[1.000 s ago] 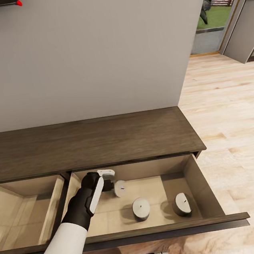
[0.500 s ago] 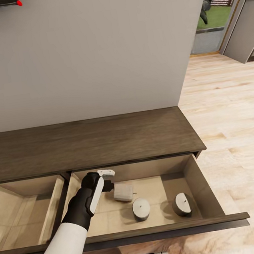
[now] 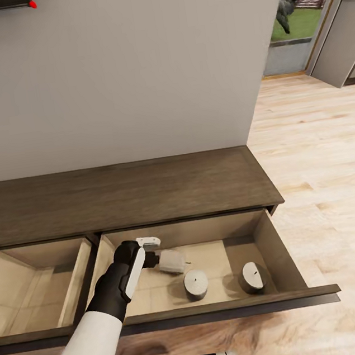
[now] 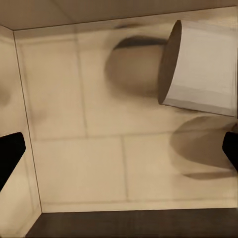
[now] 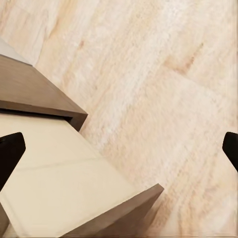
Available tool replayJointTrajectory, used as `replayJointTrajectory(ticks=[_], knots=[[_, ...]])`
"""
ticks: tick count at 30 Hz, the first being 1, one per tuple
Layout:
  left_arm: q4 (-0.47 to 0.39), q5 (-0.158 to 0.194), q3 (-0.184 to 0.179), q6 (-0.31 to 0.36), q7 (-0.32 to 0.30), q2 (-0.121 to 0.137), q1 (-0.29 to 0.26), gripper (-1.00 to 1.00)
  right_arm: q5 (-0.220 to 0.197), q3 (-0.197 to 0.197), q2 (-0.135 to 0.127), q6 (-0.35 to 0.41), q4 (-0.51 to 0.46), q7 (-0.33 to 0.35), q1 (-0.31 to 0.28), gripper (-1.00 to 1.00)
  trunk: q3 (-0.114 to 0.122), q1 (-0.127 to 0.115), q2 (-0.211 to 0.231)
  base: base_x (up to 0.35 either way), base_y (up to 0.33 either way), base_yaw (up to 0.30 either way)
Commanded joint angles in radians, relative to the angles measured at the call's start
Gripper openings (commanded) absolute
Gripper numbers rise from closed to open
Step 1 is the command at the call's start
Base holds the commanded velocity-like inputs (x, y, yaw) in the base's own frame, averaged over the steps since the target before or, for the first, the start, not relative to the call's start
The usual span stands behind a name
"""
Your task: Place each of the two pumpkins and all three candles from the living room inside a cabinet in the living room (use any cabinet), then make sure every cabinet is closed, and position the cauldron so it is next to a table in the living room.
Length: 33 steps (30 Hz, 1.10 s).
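Observation:
The dark brown cabinet [image 3: 124, 196] stands against the wall with two drawers pulled out. Three candles are in the right drawer [image 3: 266, 244]: one candle [image 3: 171, 261] lies on its side, one candle [image 3: 196, 284] stands at the middle, and one candle [image 3: 252, 277] sits further right. My left gripper [image 3: 153, 252] hangs open inside that drawer, just beside the lying candle [image 4: 203, 69], with nothing between its fingers. My right gripper [image 5: 119, 148] is open over the drawer's corner and the plank floor. The pumpkins, the cauldron and the table are out of view.
The left drawer [image 3: 40, 287] is open with a bare pale floor. A grey wall rises behind the cabinet. Light wood floor [image 3: 323, 168] stretches to the right towards a doorway [image 3: 297, 25]. The right drawer's front edge [image 3: 218, 309] juts toward my base.
The candle left my left gripper's fingertips, dropped onto the drawer floor and tipped onto its side. The head view has shifted slightly; the arm stays where it was.

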Motion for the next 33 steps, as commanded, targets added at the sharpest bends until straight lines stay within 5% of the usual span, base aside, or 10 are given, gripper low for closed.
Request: replayJointTrajectory(ticks=[1, 18, 33], knots=[[-0.001, 0.011, -0.001, 0.003, 0.010, 0.000, 0.000, 1.00, 0.009, -0.003, 0.000, 0.005, 0.000, 0.010, -0.001, 1.00, -0.001, 0.000, 0.000, -0.171, 0.000, 0.000], [-0.006, 0.010, -0.001, 0.003, 0.011, 0.000, 0.000, 1.00, 0.009, -0.002, 0.000, 0.005, 0.000, 0.010, -0.001, 1.00, -0.001, 0.000, 0.000, -0.102, -0.007, 0.000], [-0.014, 0.012, -0.005, 0.003, 0.012, -0.001, 0.000, 1.00, 0.009, -0.002, 0.000, 0.005, 0.000, 0.010, -0.001, 1.00, 0.057, -0.007, 0.003, -0.002, 0.000, 0.000]])
